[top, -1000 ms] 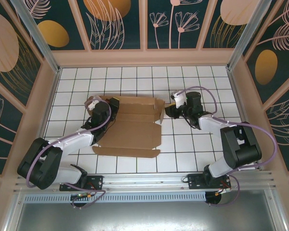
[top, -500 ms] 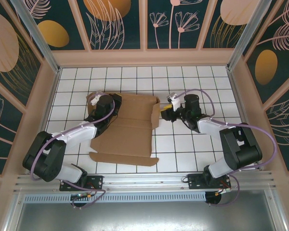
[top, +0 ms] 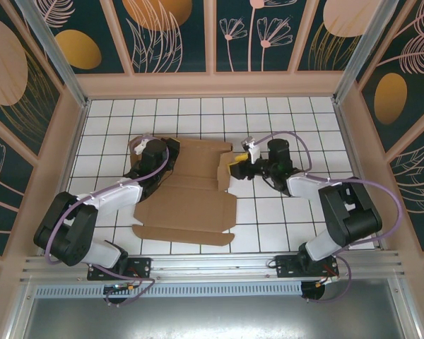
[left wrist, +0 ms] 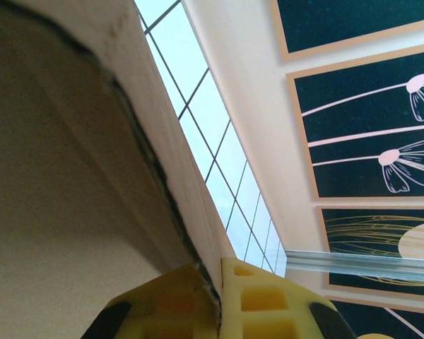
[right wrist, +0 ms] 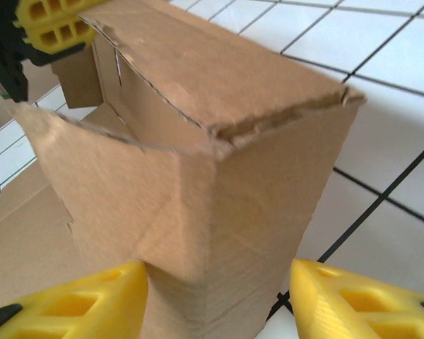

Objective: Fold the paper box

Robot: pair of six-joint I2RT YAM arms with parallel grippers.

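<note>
The paper box [top: 191, 194] is a brown cardboard sheet lying mid-table with its side flaps partly raised. My left gripper [top: 167, 158] is at its far left edge, shut on a raised cardboard flap [left wrist: 71, 176]; the yellow fingers [left wrist: 268, 304] pinch the flap's edge. My right gripper [top: 233, 169] is at the box's far right corner. There its jaws [right wrist: 219, 311] stand open around an upright folded corner [right wrist: 219, 176]. The left pad is next to the cardboard and the right pad is clear of it. The left gripper's yellow fingers [right wrist: 49, 21] show beyond the box.
The white tiled table [top: 290, 212] is closed in by pink-framed patterned walls [top: 212, 81] at the back and both sides. An aluminium rail [top: 212, 265] runs along the near edge by the arm bases. Bare tiles lie to the right of the box.
My right gripper has moved left up to the box's right corner and its jaws have widened. The left gripper, still shut on the flap, shifted slightly toward the back, and the sheet's front edge moved toward the front.
</note>
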